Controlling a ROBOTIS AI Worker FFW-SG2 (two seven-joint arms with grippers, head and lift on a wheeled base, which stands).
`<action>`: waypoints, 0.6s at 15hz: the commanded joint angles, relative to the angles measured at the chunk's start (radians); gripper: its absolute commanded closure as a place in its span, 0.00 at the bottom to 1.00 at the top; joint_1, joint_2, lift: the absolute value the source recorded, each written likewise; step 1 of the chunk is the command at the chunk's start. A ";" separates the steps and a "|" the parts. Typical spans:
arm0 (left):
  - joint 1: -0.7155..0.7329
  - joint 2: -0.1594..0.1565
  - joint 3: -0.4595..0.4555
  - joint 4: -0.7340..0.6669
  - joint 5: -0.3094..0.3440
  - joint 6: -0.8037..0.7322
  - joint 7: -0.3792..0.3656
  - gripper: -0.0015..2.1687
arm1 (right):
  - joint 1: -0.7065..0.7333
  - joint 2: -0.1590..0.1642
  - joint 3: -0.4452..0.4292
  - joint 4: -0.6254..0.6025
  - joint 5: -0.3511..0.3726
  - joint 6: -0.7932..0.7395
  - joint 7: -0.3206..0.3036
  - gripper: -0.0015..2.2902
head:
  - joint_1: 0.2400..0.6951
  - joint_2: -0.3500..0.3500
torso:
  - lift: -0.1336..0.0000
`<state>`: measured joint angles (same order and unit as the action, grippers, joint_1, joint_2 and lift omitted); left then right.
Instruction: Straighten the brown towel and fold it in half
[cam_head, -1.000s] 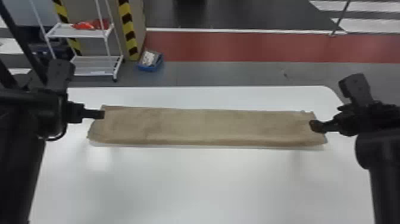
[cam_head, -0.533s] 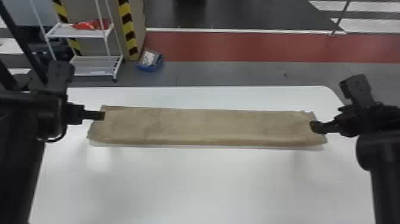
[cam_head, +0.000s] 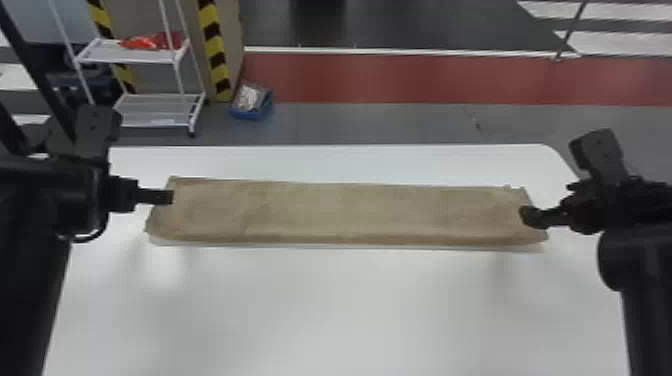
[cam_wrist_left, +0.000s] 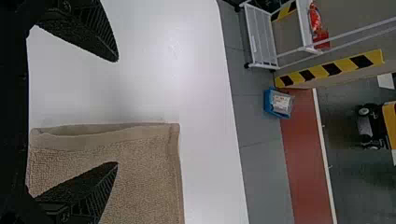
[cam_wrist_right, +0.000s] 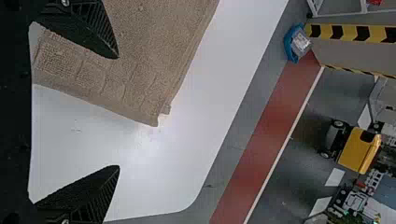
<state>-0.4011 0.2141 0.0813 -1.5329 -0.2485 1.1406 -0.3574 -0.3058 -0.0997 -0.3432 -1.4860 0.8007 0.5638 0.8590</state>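
I'm seeing the brown towel (cam_head: 340, 212) lying long across mid-frame, left gripper (cam_head: 167, 196) center-left, right gripper (cam_head: 529, 217) center-right, both totally wide open.

White shelf rack (cam_head: 145, 107), red floor strip (cam_head: 400, 79)

My left gripper (cam_head: 164, 197) and right gripper (cam_head: 531, 217) cover bits of the brown towel (cam_head: 350, 212). Red stuff (cam_head: 150, 42) on that rack (cam_head: 127, 59) is too blurry to name, tbh.
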 joint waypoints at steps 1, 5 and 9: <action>0.001 0.001 0.005 -0.001 0.000 0.000 -0.002 0.04 | 0.002 0.002 0.000 -0.004 -0.001 0.000 0.000 0.01 | 1.00 0.46 | 0.08; 0.002 0.005 0.006 -0.006 0.000 0.000 -0.003 0.04 | 0.005 0.002 -0.003 -0.005 -0.008 0.000 0.000 0.01 | 1.00 0.46 | 0.08; 0.007 0.004 0.008 -0.013 0.002 0.006 -0.005 0.04 | 0.007 0.002 -0.007 -0.005 -0.015 0.000 0.000 0.01 | 1.00 0.46 | 0.08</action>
<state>-0.3952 0.2187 0.0882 -1.5437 -0.2470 1.1435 -0.3620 -0.2993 -0.0982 -0.3493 -1.4910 0.7860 0.5638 0.8590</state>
